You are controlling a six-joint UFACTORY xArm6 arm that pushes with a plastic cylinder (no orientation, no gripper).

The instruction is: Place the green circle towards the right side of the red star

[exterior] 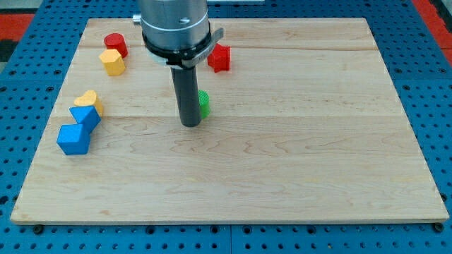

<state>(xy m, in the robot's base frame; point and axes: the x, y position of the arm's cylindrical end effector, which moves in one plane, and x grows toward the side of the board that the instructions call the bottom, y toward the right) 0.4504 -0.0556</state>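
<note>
Spreading across nearly the whole view, the pale wooden board (pixel 296 162) lies on a blue perforated table (pixel 431 85). Above it hangs the grey cylindrical arm housing (pixel 174 28), from which the straight dark rod (pixel 187 92) drops to the board. My tip (pixel 191 124) rests on the wood just to the view's left of the green circle block (pixel 203 103), touching or nearly touching it; the rod hides the block's left part. I carry no gripper, so nothing is grasped. Up and to the view's right, near but apart, sits the red star block (pixel 219 58). At the view's left edge lie two blue blocks (pixel 73 139) (pixel 85 116), touching a yellow heart-like block (pixel 89 101). Further up sit a yellow block (pixel 112 62) and a red cylinder block (pixel 115 44).
</note>
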